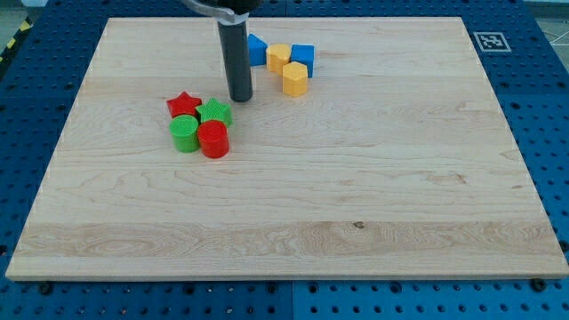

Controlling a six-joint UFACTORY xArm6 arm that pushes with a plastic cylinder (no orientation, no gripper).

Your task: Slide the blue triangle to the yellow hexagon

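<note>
The blue triangle (256,48) lay near the top of the surface (356,196), and every place here is given from it. It already touched, or very nearly touched, the yellow heart (278,57) on its right side; the rod hid the triangle's left part, so the exact contact could not be read. Just beyond the heart sat a blue cube (303,55), and the yellow hexagon stood below and right of the triangle, against the heart.

My tip (242,98) rested below and slightly left of the triangle, close but apart from it. There were no jaws on this rod, so nothing could be said of open or closed; it only pushed.

As a judgement, the task looked unfinished, and the step in hand was to push the triangle round the heart to the hexagon. Doing it well meant first sliding the triangle down clear of the heart, then bringing my tip round to the triangle's left face and pressing rightward through its middle, so it slid flat into the hexagon and did not spin off a corner. A gentle push would serve, since a hard one could shove the hexagon and cube along.

Well below and left of the triangle clustered a red star (183,105), a green star (215,112), a green cylinder (185,134) and a red cylinder (213,140), best left undisturbed
</note>
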